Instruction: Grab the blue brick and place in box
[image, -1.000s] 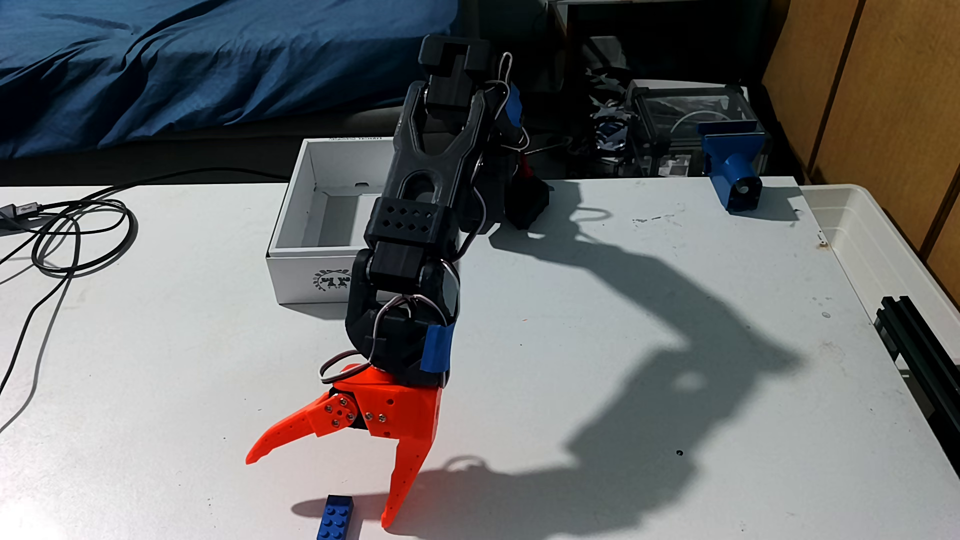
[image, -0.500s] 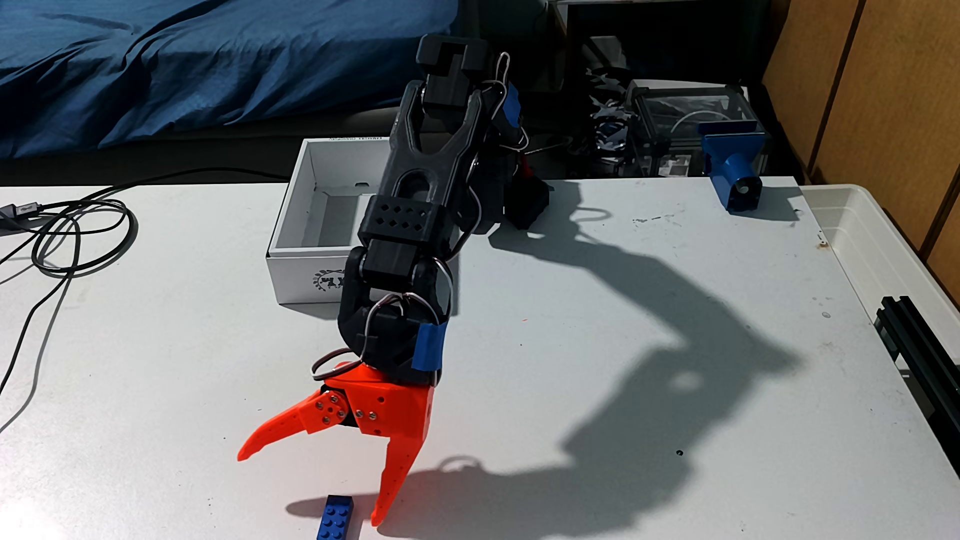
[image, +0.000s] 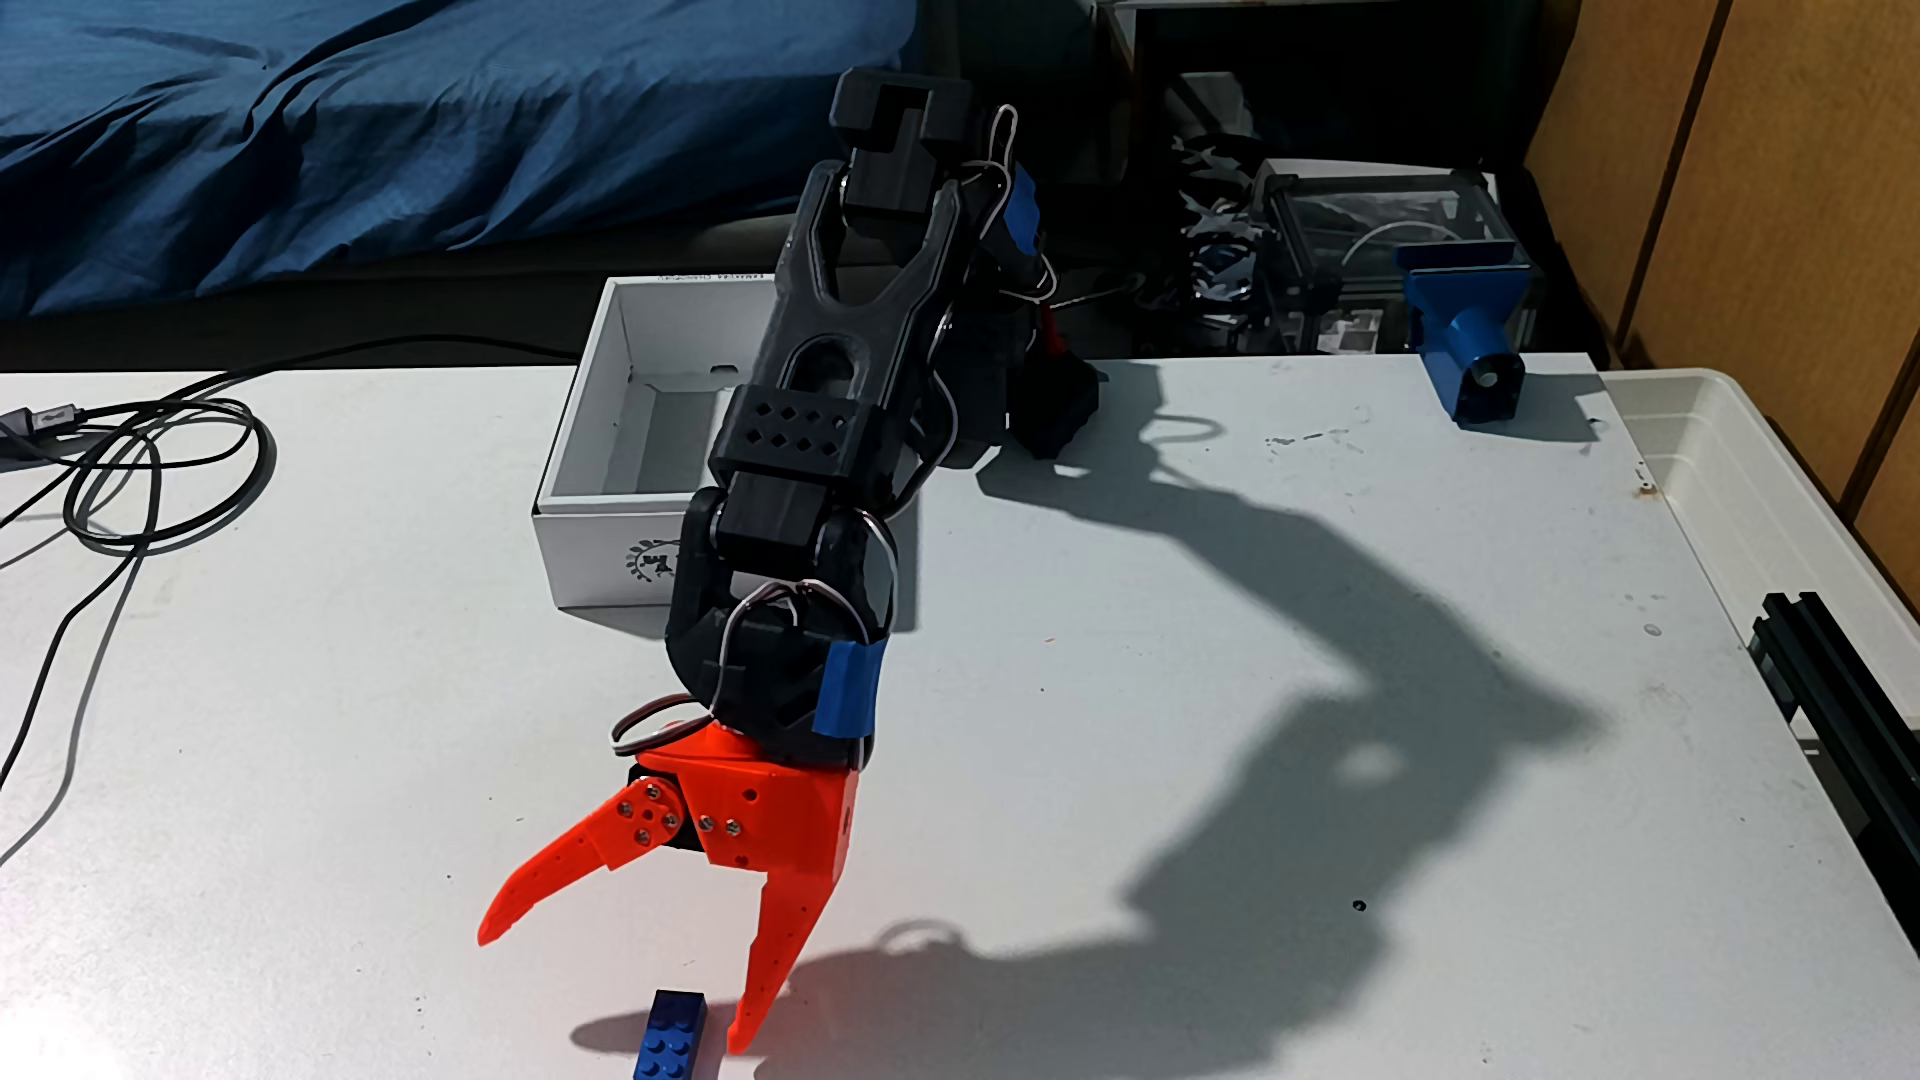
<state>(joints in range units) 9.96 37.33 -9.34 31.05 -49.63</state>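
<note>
At table's near edge: blue brick (image: 673, 1036) just beside lower orange finger (fingers (image: 613, 987) spread wide).

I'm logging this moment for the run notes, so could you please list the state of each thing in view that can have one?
tool: open, fingers spread wide, holding nothing, one tip low beside the brick.
blue brick: flat on the table, studs up, not gripped.
box: open top, upright; the visible part of its inside is empty.
cables: loosely coiled on the table.

Coiled black cable (image: 156, 467) at 9 o'clock on white table (image: 1195, 727), blue printed block (image: 1465, 332) at 2 o'clock, blue bedding (image: 364, 135) at 11 o'clock.
</note>
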